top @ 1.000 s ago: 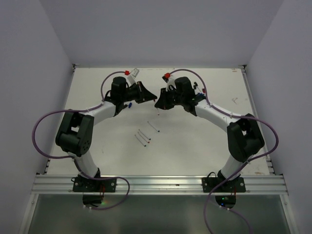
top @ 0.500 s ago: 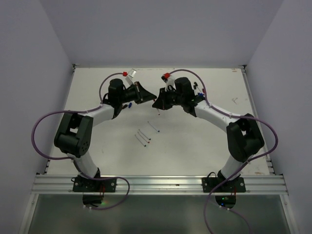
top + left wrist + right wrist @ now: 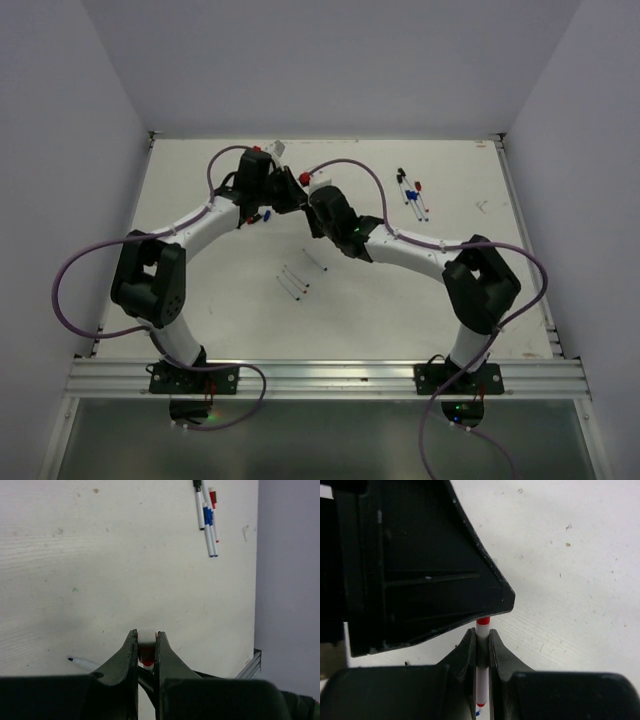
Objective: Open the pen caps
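A flat white counter (image 3: 400, 300), scuffed and speckled with small marks, fills the floor of a plain booth. Pale lavender-grey walls (image 3: 320, 60) close it in at the back and on both sides. An aluminium rail (image 3: 330, 378) runs along the near edge and carries the bases of two black and white arms, each trailing a purple cable (image 3: 62, 285).

Both arms reach in over the far middle of the counter and meet nose to nose. The left gripper (image 3: 146, 647) has its jaws pressed together on the end of the held pen (image 3: 482, 680), where white and red plastic show between the fingers. The right gripper (image 3: 481, 642) has its jaws clamped on the same pen's white barrel, with a short red section (image 3: 482, 622) sticking out just beyond them, against the black body of the other gripper. Whether the cap is on or off cannot be told.

A tight group of capped pens (image 3: 411, 192), in black, blue and red, lies far to the right near the back edge. Loose pens (image 3: 293, 281) lie side by side in the middle of the counter, well apart from that group. A small blue cap rests on the surface just beside the left arm.
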`<state>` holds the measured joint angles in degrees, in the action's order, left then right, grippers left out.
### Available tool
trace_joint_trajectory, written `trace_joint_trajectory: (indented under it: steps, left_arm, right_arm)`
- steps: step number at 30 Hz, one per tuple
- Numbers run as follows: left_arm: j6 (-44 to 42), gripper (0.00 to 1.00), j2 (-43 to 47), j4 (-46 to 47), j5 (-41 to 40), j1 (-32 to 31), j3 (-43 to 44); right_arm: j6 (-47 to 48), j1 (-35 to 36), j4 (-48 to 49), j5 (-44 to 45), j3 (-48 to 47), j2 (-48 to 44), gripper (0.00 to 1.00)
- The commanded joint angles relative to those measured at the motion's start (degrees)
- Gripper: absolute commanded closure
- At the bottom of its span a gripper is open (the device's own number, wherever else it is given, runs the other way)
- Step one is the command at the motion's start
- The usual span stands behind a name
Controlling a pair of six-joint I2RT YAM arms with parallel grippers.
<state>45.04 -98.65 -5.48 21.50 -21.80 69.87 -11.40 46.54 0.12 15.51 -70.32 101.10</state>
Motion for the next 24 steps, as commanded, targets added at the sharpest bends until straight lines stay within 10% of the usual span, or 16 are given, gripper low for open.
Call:
trace_joint_trajectory:
  steps: [1, 16, 24]
  left_arm:
    - [-4.60, 1.00, 1.09, -1.29, -20.43, 3.17, 2.91]
    - [0.13, 1.00, 7.68, 23.57, 5.64, 9.92, -11.85]
    - [-5.91, 1.00, 2.60, 12.88, 3.55, 10.20, -5.63]
  right_arm:
    - [3.76, 3.90, -8.91, 12.00, -0.43, 1.47, 1.00]
    - [-15.39, -13.75, 17.17, -49.92, 12.31, -3.63, 1.00]
    - [-8.04, -14.03, 3.87, -43.65, 7.14, -1.61, 1.00]
